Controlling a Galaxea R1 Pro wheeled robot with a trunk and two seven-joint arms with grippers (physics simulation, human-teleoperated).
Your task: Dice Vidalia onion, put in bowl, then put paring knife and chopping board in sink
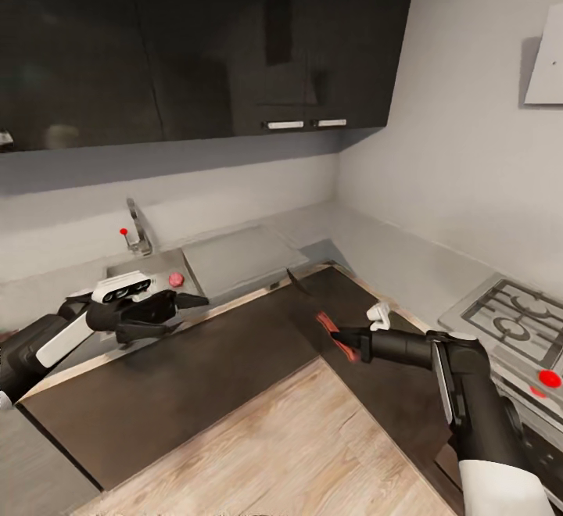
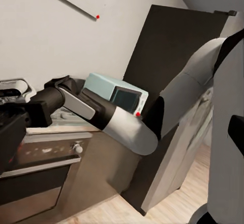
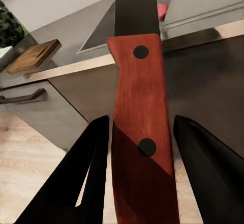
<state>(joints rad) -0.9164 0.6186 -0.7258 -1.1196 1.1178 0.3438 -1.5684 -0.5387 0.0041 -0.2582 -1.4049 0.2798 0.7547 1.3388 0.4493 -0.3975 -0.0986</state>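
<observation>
We're facing the corner of the kitchen, and the sink (image 1: 160, 270) is our landmark. Our right gripper (image 1: 349, 338) holds the paring knife (image 1: 322, 317) by its red handle, well to the right of the sink, blade pointing back toward the drainboard. In the right wrist view the fingers (image 3: 91, 158) sit either side of the handle. Our left gripper (image 1: 191, 299) hovers just in front of the sink with its jaws wide open, nothing between them. A small red thing (image 1: 176, 279) sits in the sink
</observation>
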